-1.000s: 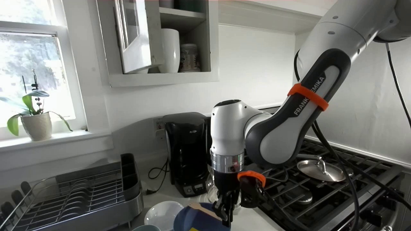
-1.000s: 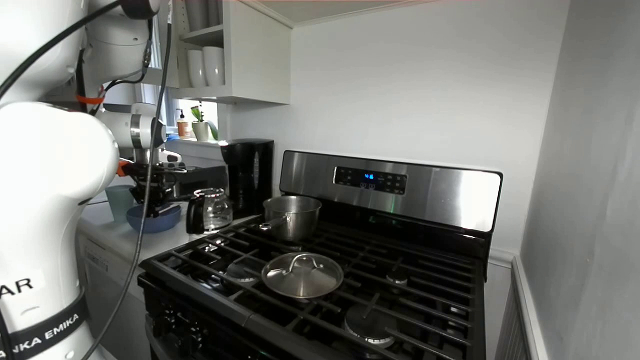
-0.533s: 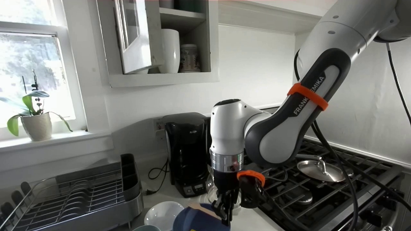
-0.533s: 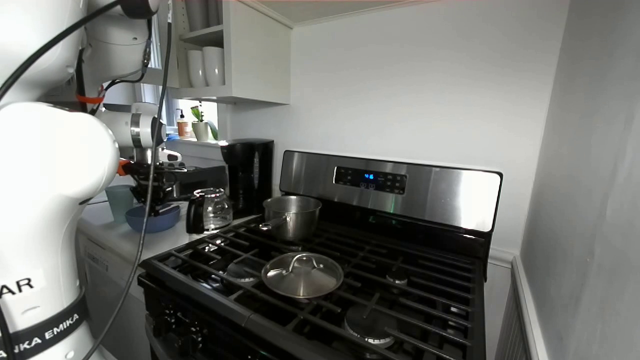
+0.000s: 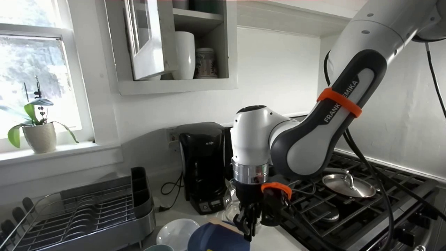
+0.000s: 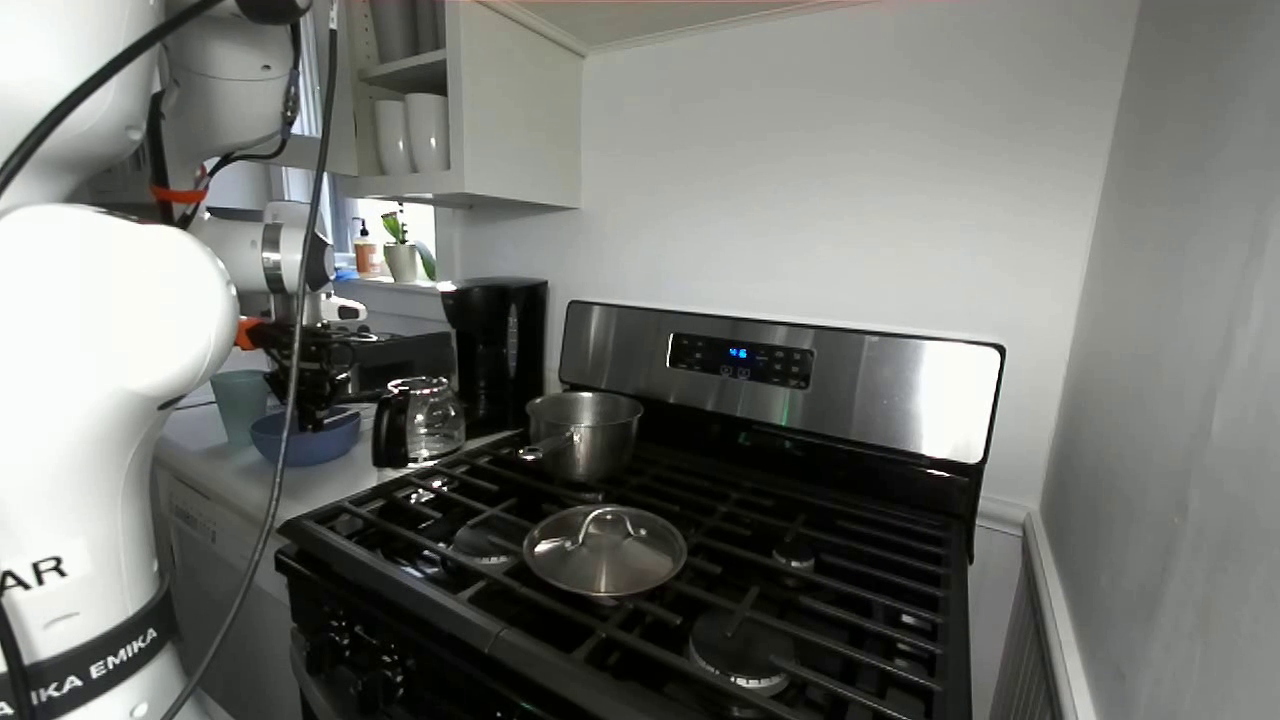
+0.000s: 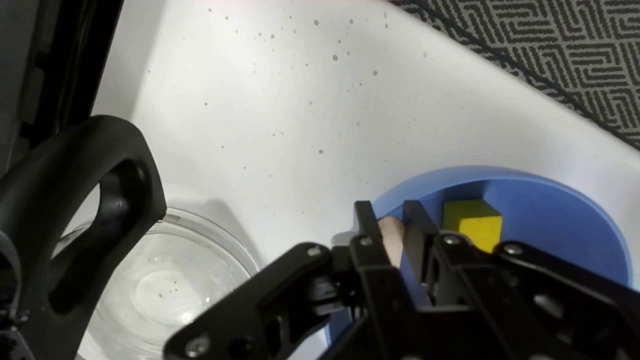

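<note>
Wrist view: gripper (image 7: 388,210) nearly closed, wooden piece (image 7: 392,240) filling narrow gap; apparently gripped near one end, firmness unclear. Piece at bowl (image 7: 500,174), end just inside rim; remainder hidden under gripper. Both exterior views: gripper low, at bowl. Judged progress: grasp seemingly made; piece not yet clear of bowl. Cube (image 7: 480,231) in bowl, outside grip. Carafe (image 7: 165,290) near bowl on tabletop (image 7: 280,100).

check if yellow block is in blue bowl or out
In: the wrist view shows the blue bowl surrounding the yellow block.
</note>
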Controlling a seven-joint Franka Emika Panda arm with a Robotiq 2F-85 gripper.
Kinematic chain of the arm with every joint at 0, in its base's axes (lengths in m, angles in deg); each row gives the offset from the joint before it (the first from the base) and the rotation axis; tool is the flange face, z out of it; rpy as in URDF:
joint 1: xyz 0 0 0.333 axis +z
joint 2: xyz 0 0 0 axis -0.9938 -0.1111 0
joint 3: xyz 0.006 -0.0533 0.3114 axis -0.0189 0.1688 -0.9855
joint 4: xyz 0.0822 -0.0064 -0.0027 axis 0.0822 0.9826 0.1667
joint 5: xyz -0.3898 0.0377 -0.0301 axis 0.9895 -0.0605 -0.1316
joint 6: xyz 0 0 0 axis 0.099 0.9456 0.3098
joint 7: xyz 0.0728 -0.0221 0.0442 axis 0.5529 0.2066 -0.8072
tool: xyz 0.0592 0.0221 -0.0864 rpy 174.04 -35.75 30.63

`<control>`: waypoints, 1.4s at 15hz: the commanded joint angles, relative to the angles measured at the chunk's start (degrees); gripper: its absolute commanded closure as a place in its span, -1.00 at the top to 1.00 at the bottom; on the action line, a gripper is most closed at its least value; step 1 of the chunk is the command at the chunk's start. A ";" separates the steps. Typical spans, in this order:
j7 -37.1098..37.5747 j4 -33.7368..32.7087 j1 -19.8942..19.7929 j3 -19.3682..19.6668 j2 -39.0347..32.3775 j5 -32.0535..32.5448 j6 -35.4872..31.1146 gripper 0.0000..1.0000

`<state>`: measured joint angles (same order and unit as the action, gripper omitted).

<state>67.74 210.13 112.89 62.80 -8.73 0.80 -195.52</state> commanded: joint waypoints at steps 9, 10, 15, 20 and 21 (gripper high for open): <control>0.81 2.98 0.41 1.19 1.76 -0.15 -3.93 0.28; 0.58 3.05 0.31 1.04 1.92 -0.41 -4.02 0.43; -2.03 5.14 -1.13 -2.09 7.06 -6.12 -1.16 1.00; 4.28 11.57 -1.77 -3.70 22.18 -10.99 16.18 1.00; 5.16 12.95 -2.19 -4.19 25.45 -11.92 20.81 1.00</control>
<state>69.34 216.73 112.24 59.97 5.46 -8.55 -184.85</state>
